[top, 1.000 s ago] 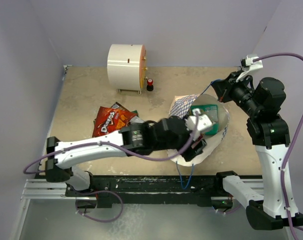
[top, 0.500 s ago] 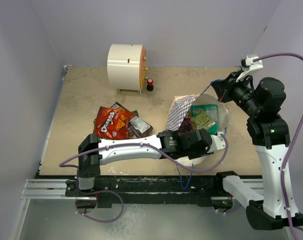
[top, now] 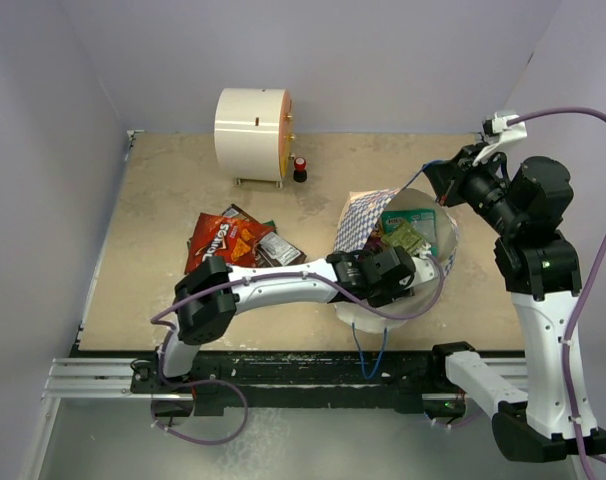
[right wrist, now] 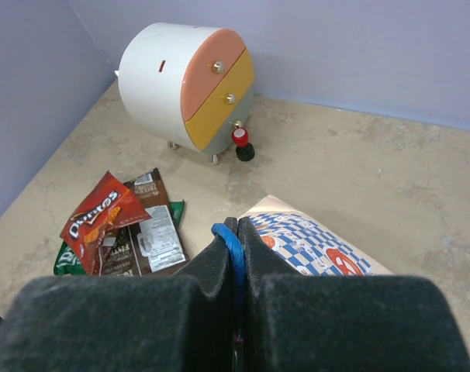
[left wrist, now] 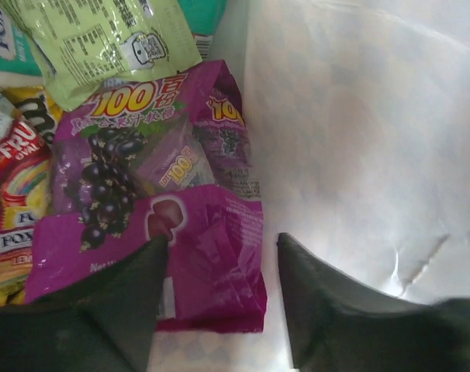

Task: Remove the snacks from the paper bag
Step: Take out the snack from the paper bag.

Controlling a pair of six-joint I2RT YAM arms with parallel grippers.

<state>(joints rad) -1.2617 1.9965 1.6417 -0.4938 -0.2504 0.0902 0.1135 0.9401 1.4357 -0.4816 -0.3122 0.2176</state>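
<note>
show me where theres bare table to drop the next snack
Bare table lies between the white drum and the snack pile, and left of that pile. Crowded: around the paper bag, where the left gripper reaches in.

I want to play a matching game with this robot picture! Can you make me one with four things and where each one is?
Things:
1. purple grape packet
2. red Doritos packet
3. blue cord handle
4. white drum

Places:
A. pinched in the right gripper
B. standing at the back of the table
C. inside the paper bag, between the left gripper's open fingers
D. lying on the table, left of the bag

Pairs: 1-C, 2-D, 3-A, 4-B
</note>
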